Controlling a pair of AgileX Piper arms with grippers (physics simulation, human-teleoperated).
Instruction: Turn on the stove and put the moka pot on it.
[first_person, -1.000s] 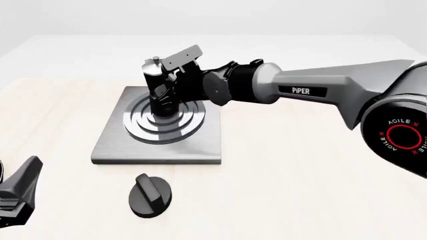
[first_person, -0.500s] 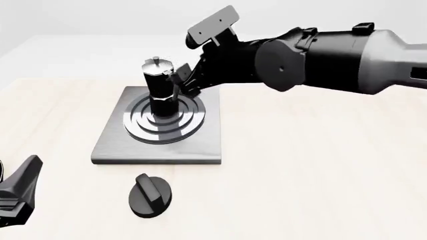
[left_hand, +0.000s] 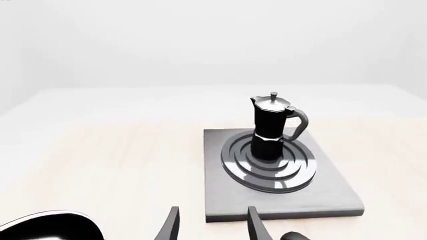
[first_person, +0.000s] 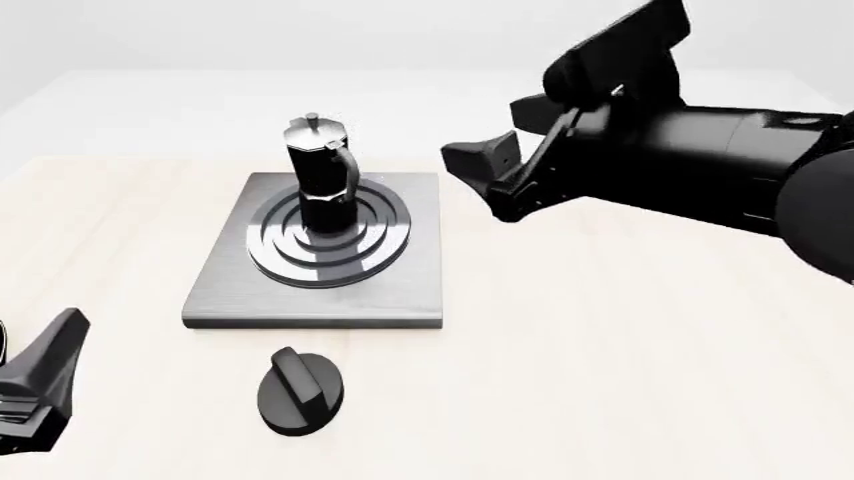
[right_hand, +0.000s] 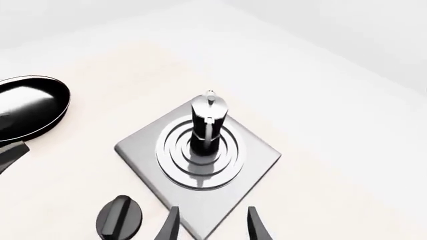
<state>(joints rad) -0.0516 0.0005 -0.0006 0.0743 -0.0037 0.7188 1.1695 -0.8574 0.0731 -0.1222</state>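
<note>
Moka pot (first_person: 320, 168) stands upright in the middle of the stove (first_person: 227, 290), planted right on the raised silver rings, silver lid and tiny knob on top, curved handle turned toward the right side of the table in the front view. Nothing grips it; it stands on its own. From the left wrist view the same story: pot (left_hand: 271, 125) dead centre on the ring pattern, plate (left_hand: 287, 210) flat on the pale wooden table (first_person: 601, 380).

Up on the right, the right gripper (first_person: 497, 180) hangs in the air, well apart from the pot and clear of the plate's right edge, its jaws spread and holding nothing. Its own camera looks down on the scene from above, two fingertips (right_hand: 171, 227) parted wide at the frame's edge, the pot (right_hand: 207, 125) and the plate (right_hand: 253, 165) between and beyond them.

Down at the near left, the left gripper (first_person: 40, 390) sits low by the table edge, empty as well; its wrist view shows both fingertips (left_hand: 170, 227) apart with the plate's near-left corner between them.

The round black knob (first_person: 300, 390) lies on the table just in front of the plate, ridge running slightly off the straight line, untouched by either arm.
</note>
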